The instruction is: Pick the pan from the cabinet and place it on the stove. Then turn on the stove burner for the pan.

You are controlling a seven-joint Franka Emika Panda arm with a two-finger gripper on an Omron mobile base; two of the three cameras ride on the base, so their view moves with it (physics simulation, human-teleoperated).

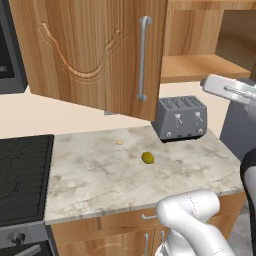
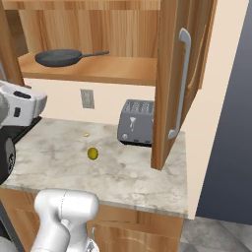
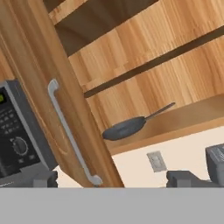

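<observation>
The dark grey pan [image 2: 59, 57] lies on the lower shelf of the open cabinet [image 2: 113, 71], its thin handle pointing right. In the hand view the pan [image 3: 124, 128] sits well ahead of my gripper [image 3: 116, 179], slightly below centre. The gripper is open, its fingertips [image 3: 46, 178] spread wide with nothing between them. It hangs in the air in front of the cabinet, away from the shelf. The black stove [image 1: 22, 170] lies at the counter's left end, with a round knob [image 1: 19, 239] on its grey front panel.
The cabinet's doors [image 1: 90, 50] [image 2: 174, 83] stand swung out over the counter, with long silver handles [image 3: 70, 131]. A grey toaster [image 1: 180, 117] stands at the back of the marble counter [image 1: 100, 175]. A small green fruit [image 1: 148, 158] lies mid-counter. A microwave [image 3: 17, 131] hangs left.
</observation>
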